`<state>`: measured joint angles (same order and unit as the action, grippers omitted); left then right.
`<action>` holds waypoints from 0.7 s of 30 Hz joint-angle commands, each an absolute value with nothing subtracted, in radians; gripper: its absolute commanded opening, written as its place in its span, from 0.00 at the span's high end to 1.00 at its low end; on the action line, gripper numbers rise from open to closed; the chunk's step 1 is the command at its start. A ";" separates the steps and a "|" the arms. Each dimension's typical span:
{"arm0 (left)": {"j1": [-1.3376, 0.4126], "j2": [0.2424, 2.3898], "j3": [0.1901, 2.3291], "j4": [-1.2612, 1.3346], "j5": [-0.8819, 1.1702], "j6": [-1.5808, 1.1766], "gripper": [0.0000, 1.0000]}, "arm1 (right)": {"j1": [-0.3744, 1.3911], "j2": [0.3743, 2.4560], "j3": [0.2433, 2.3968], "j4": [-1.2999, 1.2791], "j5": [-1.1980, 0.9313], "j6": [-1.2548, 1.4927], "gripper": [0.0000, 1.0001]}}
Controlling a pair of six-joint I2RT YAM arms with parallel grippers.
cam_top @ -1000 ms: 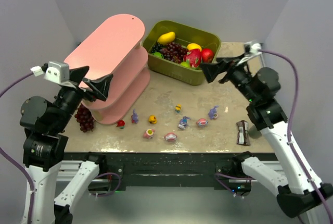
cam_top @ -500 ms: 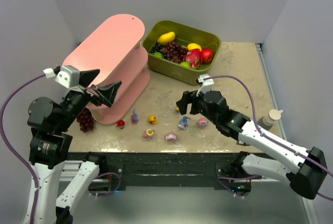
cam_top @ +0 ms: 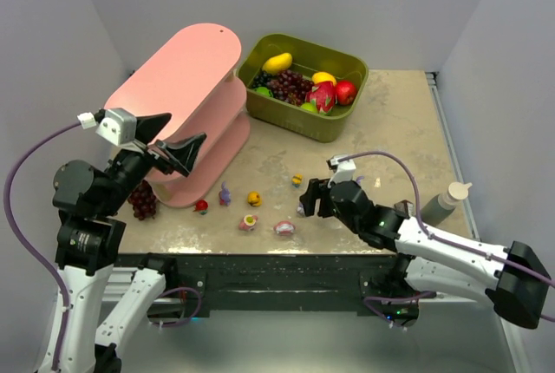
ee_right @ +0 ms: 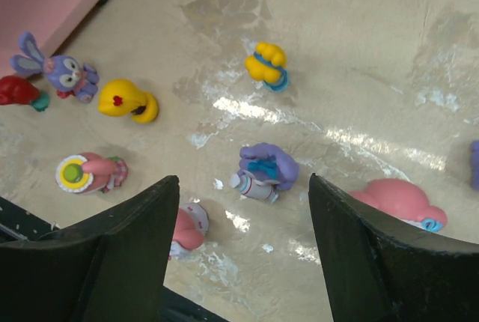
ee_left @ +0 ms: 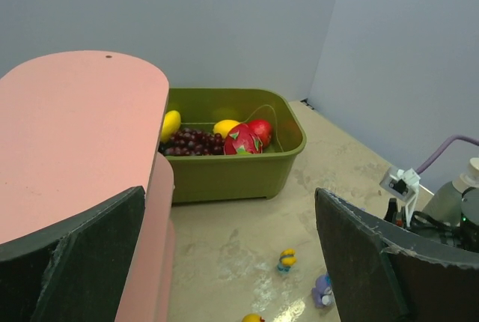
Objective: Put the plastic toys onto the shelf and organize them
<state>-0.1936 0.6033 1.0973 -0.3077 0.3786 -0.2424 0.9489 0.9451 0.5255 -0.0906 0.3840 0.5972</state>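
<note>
Right gripper (cam_top: 310, 197): dark, wedge-shaped fingers spread wide and empty, low over the bench (cam_top: 395, 121); in the wrist view a purple-and-blue toy (ee_right: 263, 170) lies between them.
Left gripper (cam_top: 170, 139): blunt black fingers spread, holding nothing, raised beside the shelf at the left of the frame.
Plastic toys: glossy, rounded figurines scattered on the bench at lower centre: a purple rabbit (ee_right: 56, 67), a red piece (ee_right: 16, 90), a yellow blob (ee_right: 127, 101), a yellow-and-blue one (ee_right: 267, 64) and a pink one with a green disc (ee_right: 86, 172).
Shelf (cam_top: 186, 69): matte pink, elongated oval boards stacked in tiers, upper left.
Bench surface: mottled beige, with shiny patches.
Bin (cam_top: 299, 126): olive-green, round-cornered, upper centre, holding fruit.
</note>
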 commanded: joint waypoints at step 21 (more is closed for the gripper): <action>-0.187 0.589 1.106 -0.279 0.354 -0.253 0.00 | 1.035 1.213 0.425 0.271 0.621 0.808 0.40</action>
